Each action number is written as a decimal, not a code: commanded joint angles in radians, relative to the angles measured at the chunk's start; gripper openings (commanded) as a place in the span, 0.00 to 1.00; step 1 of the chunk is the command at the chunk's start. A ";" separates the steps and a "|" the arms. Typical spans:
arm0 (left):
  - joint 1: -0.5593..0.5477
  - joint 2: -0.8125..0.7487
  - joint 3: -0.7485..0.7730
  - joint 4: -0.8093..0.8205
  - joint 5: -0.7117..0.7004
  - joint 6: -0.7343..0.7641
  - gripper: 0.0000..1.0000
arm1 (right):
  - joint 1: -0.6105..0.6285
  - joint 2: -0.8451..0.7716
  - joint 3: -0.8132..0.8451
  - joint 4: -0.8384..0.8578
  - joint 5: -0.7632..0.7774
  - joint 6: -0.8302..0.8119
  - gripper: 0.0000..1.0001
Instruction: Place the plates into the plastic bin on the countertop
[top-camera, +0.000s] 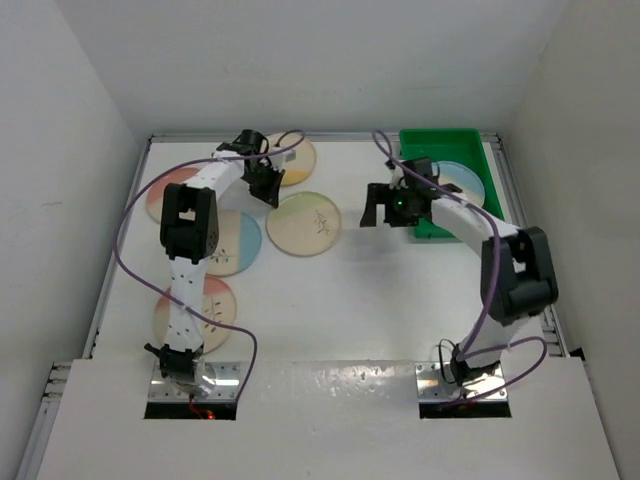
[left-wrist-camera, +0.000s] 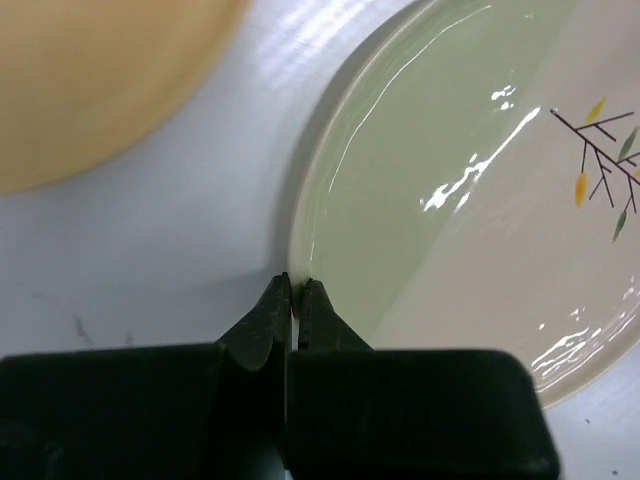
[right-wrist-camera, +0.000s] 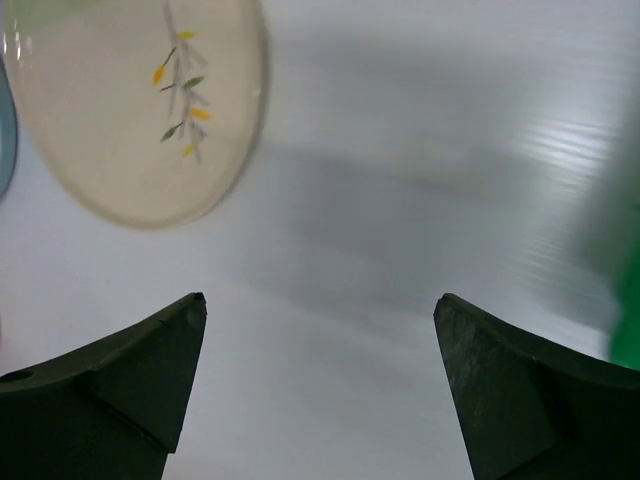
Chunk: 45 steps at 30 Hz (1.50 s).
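Several cream plates lie on the white countertop (top-camera: 380, 300). My left gripper (top-camera: 267, 187) is shut on the near rim of the green-section plate (top-camera: 303, 224), pinching it between the fingers in the left wrist view (left-wrist-camera: 296, 287), where the plate (left-wrist-camera: 480, 190) fills the right. A yellow plate (top-camera: 290, 160) lies just behind it. The green plastic bin (top-camera: 418, 150) stands at the back right with a blue plate (top-camera: 465, 182) in it. My right gripper (top-camera: 384, 210) is open and empty beside the bin's left wall, over bare countertop (right-wrist-camera: 320, 300).
A blue-section plate (top-camera: 237, 243) and two pink-section plates (top-camera: 163, 197) (top-camera: 197, 312) lie along the left side, partly under the left arm. The right wrist view shows the green-section plate (right-wrist-camera: 140, 100) at top left and the bin's wall (right-wrist-camera: 628, 300) at the right edge. White walls enclose the surface.
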<state>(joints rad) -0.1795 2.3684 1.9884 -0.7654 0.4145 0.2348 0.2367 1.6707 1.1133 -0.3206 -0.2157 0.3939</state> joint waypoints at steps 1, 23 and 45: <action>-0.052 -0.124 -0.016 -0.068 0.066 0.072 0.00 | 0.047 0.122 0.098 -0.037 -0.163 -0.073 0.94; -0.155 -0.235 -0.166 0.014 -0.006 0.116 0.00 | 0.047 0.420 -0.084 0.667 -0.513 0.376 0.00; -0.069 -0.365 -0.082 0.014 -0.144 0.055 0.47 | -0.460 -0.086 -0.357 1.046 -0.245 0.867 0.00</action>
<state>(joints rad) -0.2428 2.0548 1.9083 -0.7589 0.2935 0.3008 -0.1516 1.6161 0.7959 0.4911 -0.5369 1.0786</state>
